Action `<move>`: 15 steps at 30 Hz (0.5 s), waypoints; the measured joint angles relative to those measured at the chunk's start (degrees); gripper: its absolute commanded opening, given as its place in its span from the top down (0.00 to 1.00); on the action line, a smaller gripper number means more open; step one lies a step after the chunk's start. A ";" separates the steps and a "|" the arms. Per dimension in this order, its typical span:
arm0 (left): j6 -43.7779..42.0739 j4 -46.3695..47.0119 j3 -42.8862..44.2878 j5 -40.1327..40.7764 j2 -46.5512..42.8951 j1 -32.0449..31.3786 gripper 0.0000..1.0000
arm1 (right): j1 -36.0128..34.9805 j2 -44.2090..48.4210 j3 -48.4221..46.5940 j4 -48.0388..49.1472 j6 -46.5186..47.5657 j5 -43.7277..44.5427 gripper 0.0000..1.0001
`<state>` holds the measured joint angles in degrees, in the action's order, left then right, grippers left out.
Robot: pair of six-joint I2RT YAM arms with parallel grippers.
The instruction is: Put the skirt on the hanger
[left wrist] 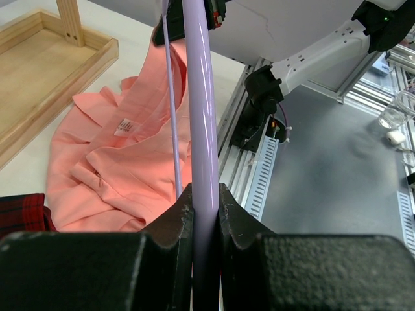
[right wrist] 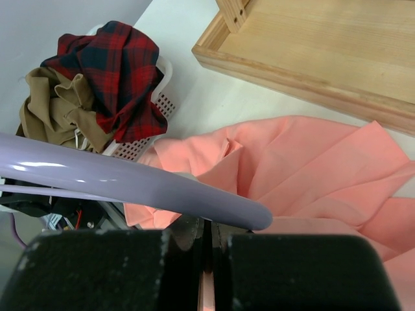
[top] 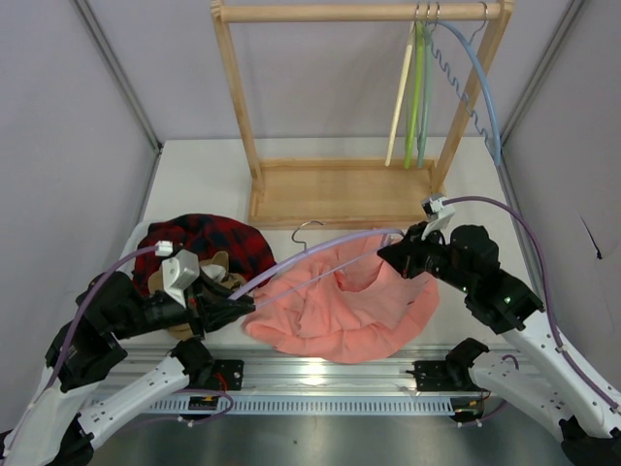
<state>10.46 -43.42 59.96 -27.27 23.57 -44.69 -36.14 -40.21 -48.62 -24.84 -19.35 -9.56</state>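
Left claw point(top: 233, 309) clamped on one end of lilac hanger point(left wrist: 200, 97). Hanger held above the bench point(top: 194, 175), spanning across to right claw point(top: 390, 254), silver hook pointing toward wooden rack point(top: 340, 189). Right claw pressed together, thin edge of skirt point(top: 340, 311) pinched between jaws, hanger's far end just above it. Skirt lies crumpled on bench near front edge, under hanger, right side lifted at claw. Plaid garment point(top: 209, 238) and tan garment point(right wrist: 52, 103) heaped in white basket point(right wrist: 146, 146) at left. Spare hangers point(top: 417, 87) hang on rack rail.

The skirt point(right wrist: 311, 168) runs past the right wrist view's edge
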 measured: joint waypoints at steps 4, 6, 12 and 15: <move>0.04 1.51 -1.01 -0.02 0.00 -0.02 1.00 | 0.00 -0.44 -0.79 -0.87 0.15 -0.37 1.00; 0.09 2.10 -1.44 0.02 0.02 0.00 1.00 | -0.07 -0.70 -0.96 -0.98 0.15 -0.48 1.00; 0.15 2.64 -1.95 0.33 0.04 0.00 1.00 | -1.33 -1.79 -1.55 -1.31 0.24 -0.52 1.00; 0.13 2.64 -2.03 1.51 0.04 -0.02 1.00 | -2.36 -1.84 -1.99 -1.57 0.63 -0.09 1.00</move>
<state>10.59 -40.77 57.93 -25.76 23.62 -44.71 -38.50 -42.04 -50.61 -26.41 -18.72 -9.65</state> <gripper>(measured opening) 0.179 0.033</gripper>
